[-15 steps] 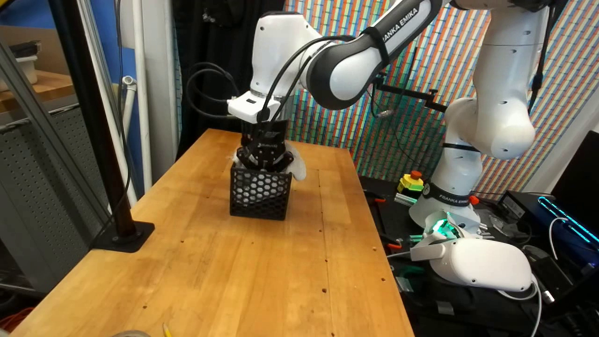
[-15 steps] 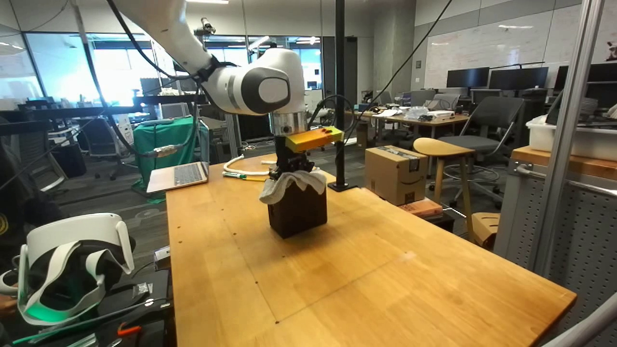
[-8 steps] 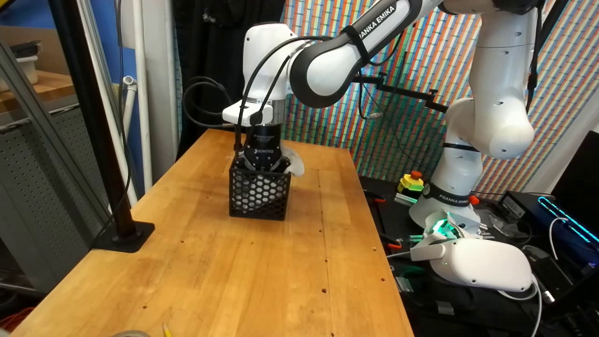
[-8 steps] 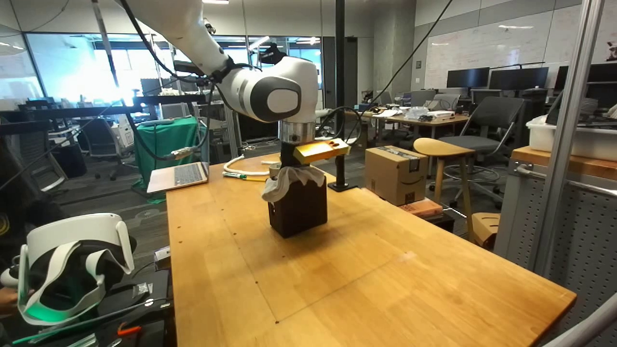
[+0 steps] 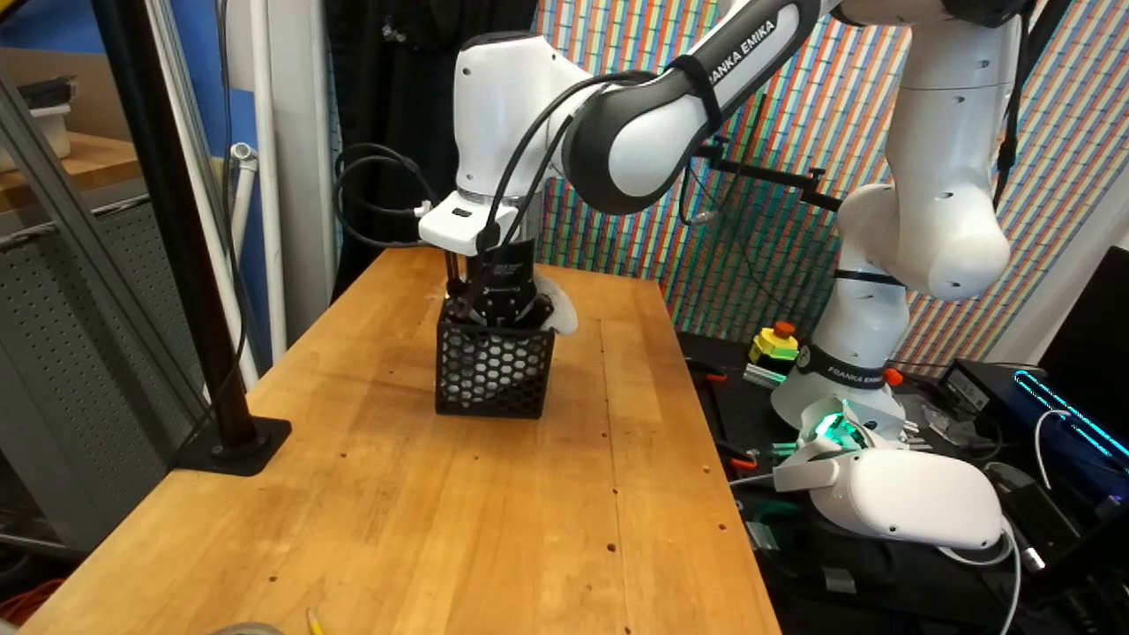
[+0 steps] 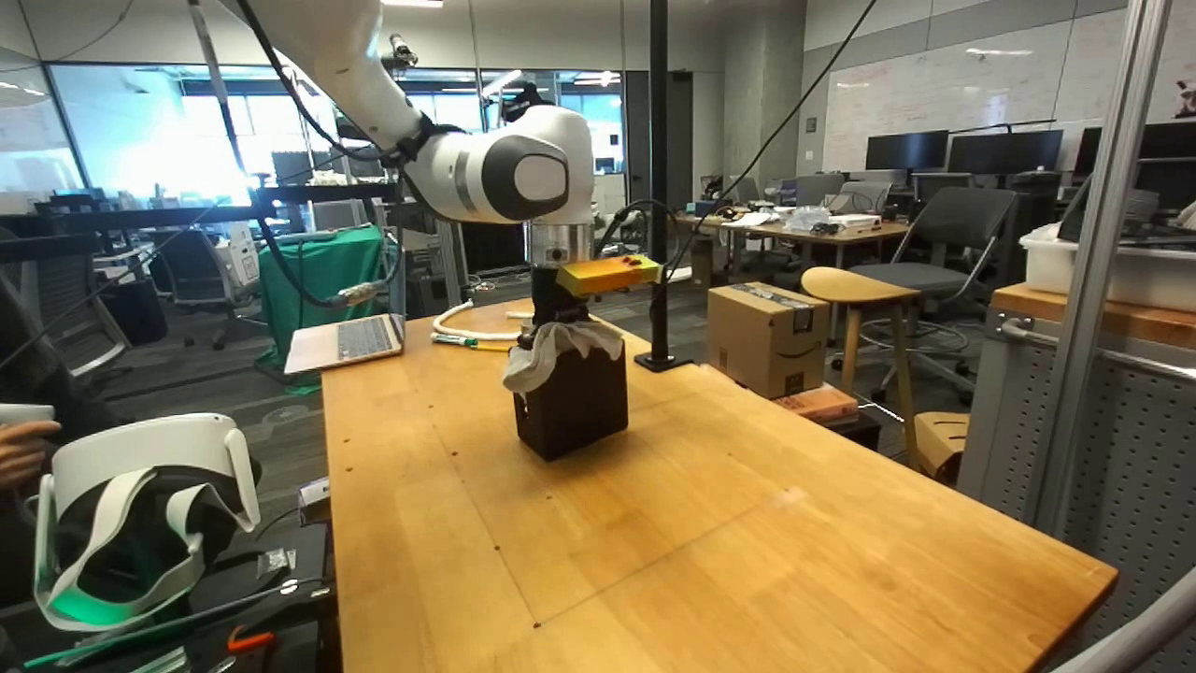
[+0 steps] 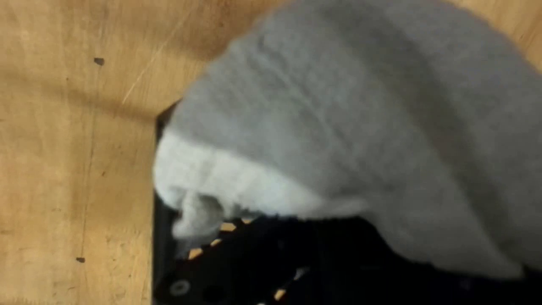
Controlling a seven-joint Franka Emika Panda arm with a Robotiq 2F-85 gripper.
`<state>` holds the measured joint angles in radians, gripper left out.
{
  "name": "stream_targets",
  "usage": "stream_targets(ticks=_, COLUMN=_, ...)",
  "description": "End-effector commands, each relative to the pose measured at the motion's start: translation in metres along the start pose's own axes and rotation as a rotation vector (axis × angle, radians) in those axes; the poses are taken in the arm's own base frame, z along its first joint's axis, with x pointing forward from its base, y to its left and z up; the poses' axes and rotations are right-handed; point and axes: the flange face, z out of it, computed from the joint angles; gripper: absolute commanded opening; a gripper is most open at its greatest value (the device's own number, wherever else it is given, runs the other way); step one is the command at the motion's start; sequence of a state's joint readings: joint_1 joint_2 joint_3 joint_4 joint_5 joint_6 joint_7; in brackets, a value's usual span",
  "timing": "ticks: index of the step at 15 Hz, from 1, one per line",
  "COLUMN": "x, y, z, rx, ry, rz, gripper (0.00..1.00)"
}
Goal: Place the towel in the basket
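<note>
Tucking the towel (image 6: 534, 366) down seems the step; partly inside the basket (image 6: 579, 404), centre frame, it spills leftward in an exterior view; the closed gripper (image 5: 503, 309), tips hidden, should ease that overhang inward

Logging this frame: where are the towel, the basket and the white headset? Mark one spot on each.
Towel (image 7: 355, 131), in the wrist view: the broad shaded expanse of cloth.
Basket (image 6: 581, 404), in an exterior view: a dark side wall.
White headset (image 5: 917, 498), in an exterior view: the front shell.
</note>
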<state>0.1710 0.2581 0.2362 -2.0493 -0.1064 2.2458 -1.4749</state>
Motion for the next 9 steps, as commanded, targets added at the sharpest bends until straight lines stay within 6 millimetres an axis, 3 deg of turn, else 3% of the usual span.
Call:
stream_targets(ticks=1, x=0.033, y=-0.015, z=-0.041, rx=-0.031, ry=-0.131, rz=0.011, gripper=0.06)
stream_targets(ticks=5, x=0.056, y=-0.033, z=-0.076, rx=-0.058, ry=-0.235, rz=0.053, gripper=0.05)
stream_targets(ticks=9, x=0.052, y=-0.052, z=-0.102, rx=-0.072, ry=-0.288, rz=0.129, gripper=0.06)
